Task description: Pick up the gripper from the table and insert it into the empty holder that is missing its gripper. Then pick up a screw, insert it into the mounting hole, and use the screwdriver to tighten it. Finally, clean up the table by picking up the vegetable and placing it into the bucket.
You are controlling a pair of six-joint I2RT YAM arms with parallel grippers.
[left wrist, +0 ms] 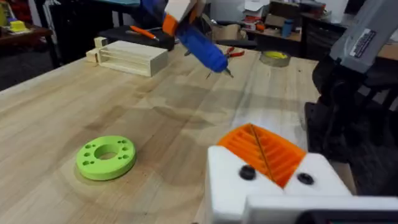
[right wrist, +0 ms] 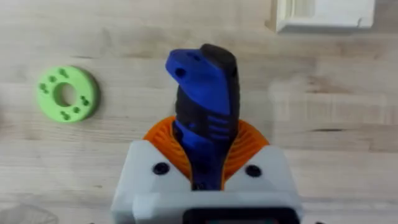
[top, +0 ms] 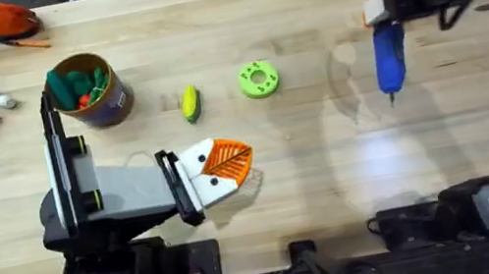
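Vegetable point(top: 190, 103) lies between bucket point(top: 89, 89) and disc point(top: 258, 79).

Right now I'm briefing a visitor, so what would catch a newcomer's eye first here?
The blue screwdriver, clamped in the right gripper and held above the table's far right. Next, the left gripper with orange pads closed together, low near the front. Between them lie the green disc and the yellow vegetable.

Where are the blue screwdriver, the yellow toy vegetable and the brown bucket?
the screwdriver point(top: 389, 55): overhead view, middle of its blue body.
the vegetable point(top: 190, 103): overhead view, its yellow middle.
the bucket point(top: 120, 101): overhead view, its labelled side wall.
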